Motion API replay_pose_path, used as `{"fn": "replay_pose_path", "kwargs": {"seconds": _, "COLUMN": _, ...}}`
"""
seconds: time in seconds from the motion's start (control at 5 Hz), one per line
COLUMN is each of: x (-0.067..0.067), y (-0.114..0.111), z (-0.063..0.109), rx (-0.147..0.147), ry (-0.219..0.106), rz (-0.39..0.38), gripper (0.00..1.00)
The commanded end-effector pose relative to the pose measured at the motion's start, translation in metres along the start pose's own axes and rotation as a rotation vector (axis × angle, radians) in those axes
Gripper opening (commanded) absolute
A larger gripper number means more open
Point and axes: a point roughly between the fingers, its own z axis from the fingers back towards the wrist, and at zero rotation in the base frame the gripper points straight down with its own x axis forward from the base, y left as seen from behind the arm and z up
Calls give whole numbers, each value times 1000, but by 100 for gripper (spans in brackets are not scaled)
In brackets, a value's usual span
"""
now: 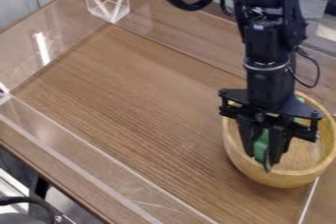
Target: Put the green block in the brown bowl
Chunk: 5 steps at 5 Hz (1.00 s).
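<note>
The end effector (269,149) grips the green block (264,145) (held upright) over the brown bowl (311,167).

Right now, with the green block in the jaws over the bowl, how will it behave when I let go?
The green block looks like a stiff, flat bar, so it should probably drop without flexing. Held on end by the gripper, it will likely tip flat. The brown bowl has a thick rim, which should probably contain it.

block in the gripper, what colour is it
Bright green; the block shows in the camera view, held over the bowl.
</note>
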Motion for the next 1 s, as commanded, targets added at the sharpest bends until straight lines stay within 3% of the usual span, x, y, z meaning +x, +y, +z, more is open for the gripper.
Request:
{"fn": "replay_pose_path", "kwargs": {"seconds": 0.0, "x": 12, "y": -2, "z": 12, "rx": -11, "ry": -49, "rz": -12, "gripper": 0}}
{"fn": "replay_pose_path", "kwargs": {"seconds": 0.8, "x": 13, "y": 2, "z": 12, "rx": -18, "ry": -29, "rz": -4, "gripper": 0}}
